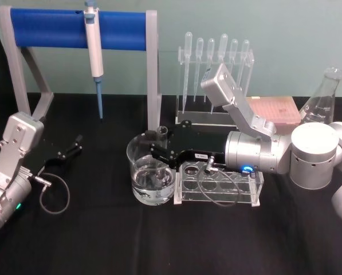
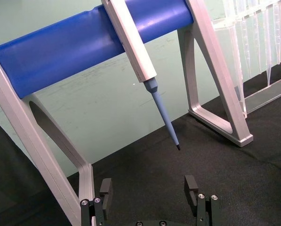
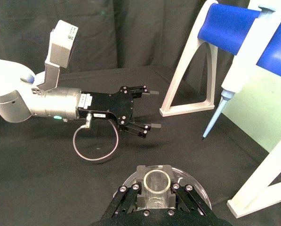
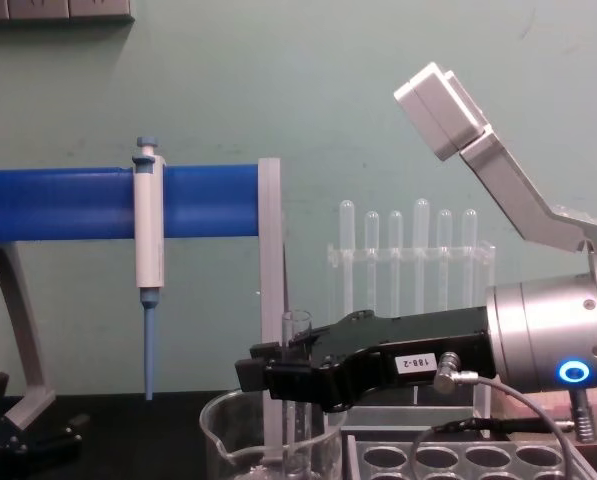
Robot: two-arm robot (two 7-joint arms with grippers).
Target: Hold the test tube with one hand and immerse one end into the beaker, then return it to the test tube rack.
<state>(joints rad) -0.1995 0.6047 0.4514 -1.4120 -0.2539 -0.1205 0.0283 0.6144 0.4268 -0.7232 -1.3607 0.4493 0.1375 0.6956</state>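
Currently the right gripper (image 1: 161, 153) is clamping the test tube (image 1: 162, 133) upright inside the beaker (image 1: 135, 172), just left of the test tube rack (image 1: 239, 192). Best dipping straight down, glass clear of the wall. The left gripper (image 3: 154, 109) is idling far left, fingers spread.

A small white label (image 4: 415, 362) on the black right gripper (image 4: 268, 370) reads, upside down, apparently "188-2".
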